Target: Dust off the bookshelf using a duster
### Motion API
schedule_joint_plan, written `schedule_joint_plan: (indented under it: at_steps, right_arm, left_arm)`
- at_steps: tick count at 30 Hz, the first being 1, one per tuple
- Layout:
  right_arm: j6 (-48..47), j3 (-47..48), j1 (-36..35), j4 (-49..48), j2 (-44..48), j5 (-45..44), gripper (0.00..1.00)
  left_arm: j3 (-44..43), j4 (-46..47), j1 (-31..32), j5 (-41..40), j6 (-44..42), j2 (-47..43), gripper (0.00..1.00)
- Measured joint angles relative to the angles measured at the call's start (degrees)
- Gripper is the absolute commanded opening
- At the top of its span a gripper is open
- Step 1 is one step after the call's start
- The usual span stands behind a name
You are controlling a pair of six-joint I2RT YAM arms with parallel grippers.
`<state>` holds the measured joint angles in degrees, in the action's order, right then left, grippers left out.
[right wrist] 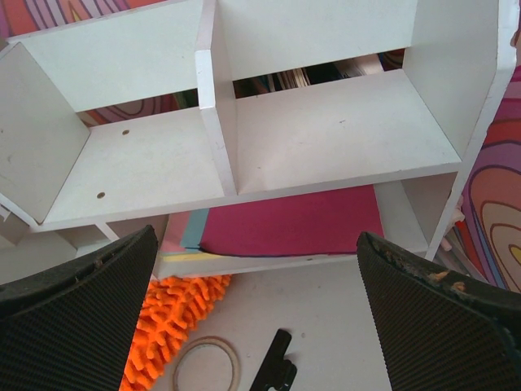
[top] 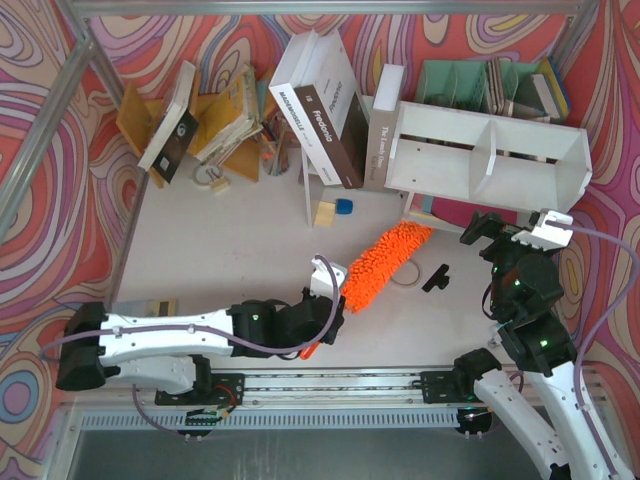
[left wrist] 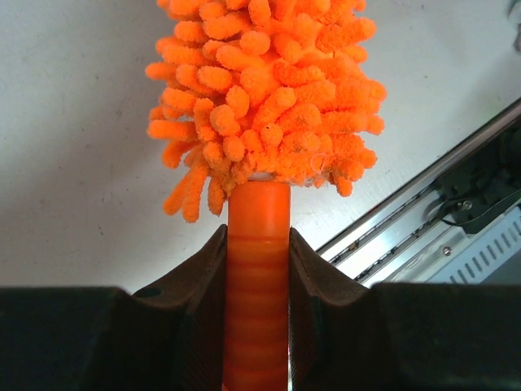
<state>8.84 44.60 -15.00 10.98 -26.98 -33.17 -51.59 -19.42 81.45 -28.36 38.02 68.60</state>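
The orange duster lies slantwise over the table, its shaggy head [top: 385,262] pointing at the bookshelf's lower left corner. My left gripper [top: 335,305] is shut on its smooth handle [left wrist: 259,269], just behind the fluffy head [left wrist: 264,90]. The white bookshelf [top: 490,160] stands tilted at the back right, its two compartments split by a middle divider [right wrist: 216,106]. My right gripper [right wrist: 254,236] hangs open in front of the shelf's lower edge, holding nothing. The duster's tip [right wrist: 167,318] shows below its left finger.
Pink and pastel books [right wrist: 293,224] lie under the shelf. A tape ring [top: 405,272] and a black clip [top: 436,277] lie near the duster head. Large books [top: 325,105], a wooden rack [top: 230,120], small blocks [top: 335,208] and a mint organizer [top: 480,85] crowd the back.
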Motion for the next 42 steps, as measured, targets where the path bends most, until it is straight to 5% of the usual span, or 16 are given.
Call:
schedule_joint_plan:
  at_steps: [9, 22, 32, 42]
  right_arm:
    - [0.0, 0.0, 0.0, 0.0, 0.0, 0.0, 0.99]
    - [-0.1, -0.1, 0.0, 0.0, 0.0, 0.0, 0.99]
    - [-0.1, -0.1, 0.0, 0.0, 0.1, 0.0, 0.99]
    - [-0.1, -0.1, 0.0, 0.0, 0.6, 0.0, 0.99]
  left_arm:
    - [-0.9, 4.6, 0.2, 0.0, -2.9, 6.6, 0.00]
    - [-14.3, 10.5, -0.2, 7.6, -11.2, 22.4, 0.00]
    - [-24.6, 10.4, -0.5, 13.0, -14.9, 31.6, 0.00]
    - [-26.1, 9.2, -1.2, 14.4, -14.9, 34.9, 0.00]
